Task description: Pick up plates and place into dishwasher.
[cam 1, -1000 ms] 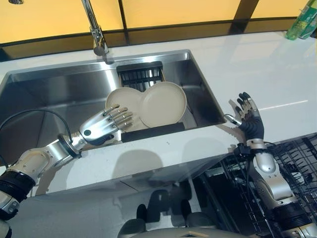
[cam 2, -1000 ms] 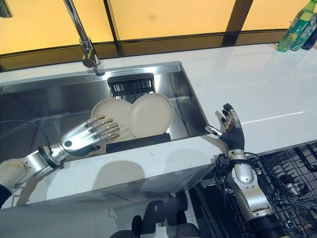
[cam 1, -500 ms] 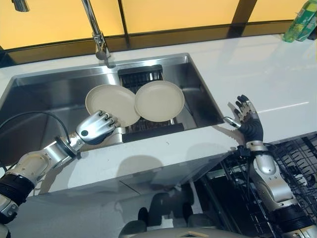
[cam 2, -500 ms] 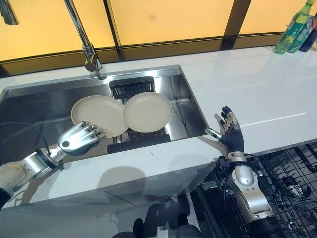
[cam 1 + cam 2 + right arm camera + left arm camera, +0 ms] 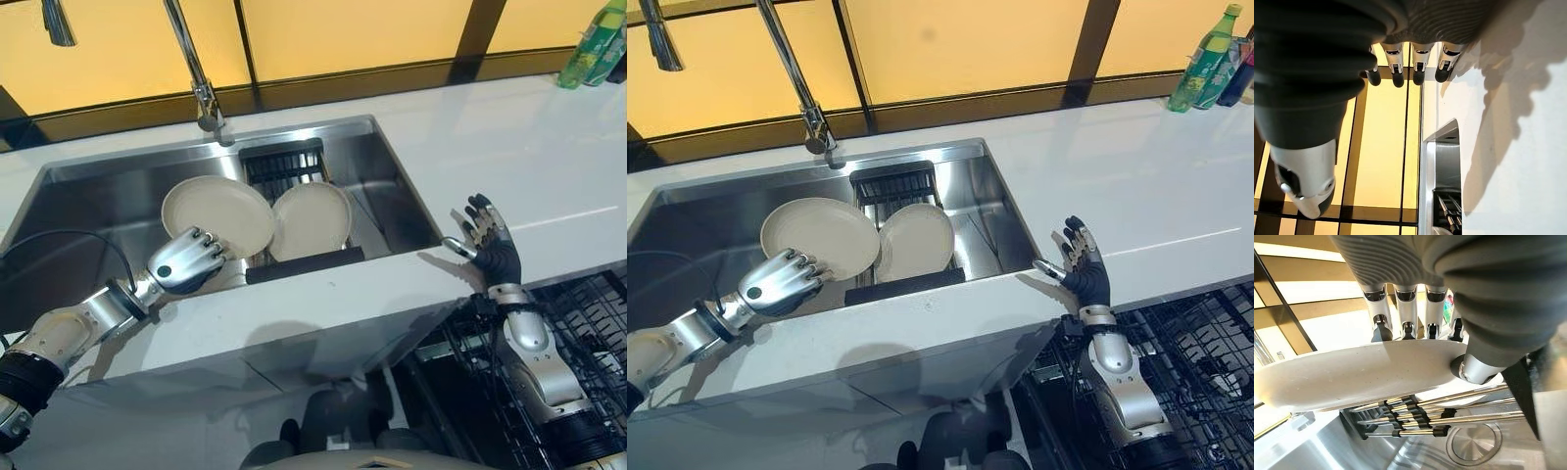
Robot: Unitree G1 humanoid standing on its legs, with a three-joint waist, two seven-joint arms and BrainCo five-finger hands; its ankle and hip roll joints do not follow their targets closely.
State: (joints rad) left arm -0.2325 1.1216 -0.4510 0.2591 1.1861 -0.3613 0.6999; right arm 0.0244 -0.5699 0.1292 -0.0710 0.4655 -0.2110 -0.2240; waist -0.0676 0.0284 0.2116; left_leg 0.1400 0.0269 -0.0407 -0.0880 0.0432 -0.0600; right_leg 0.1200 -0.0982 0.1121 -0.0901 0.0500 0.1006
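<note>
Plate point(image 5: 217, 211) still overlapping second plate point(image 5: 312, 219), left robot hand point(image 5: 183, 263) gripping its rim

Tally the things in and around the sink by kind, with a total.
Plates: 2, one pinched by the left hand, one leaning in the sink
Dish racks: 1
Faucets: 1
Green bottles: 2
Total: 6

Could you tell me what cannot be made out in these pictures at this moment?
- Second plate: its left edge is hidden behind the held plate in the eye views.
- Dishwasher rack: cut off by the frame edge and partly covered by the right hand and arm.
- Left hand: in the left wrist view its fingertips lie behind the held plate's rim.
</note>
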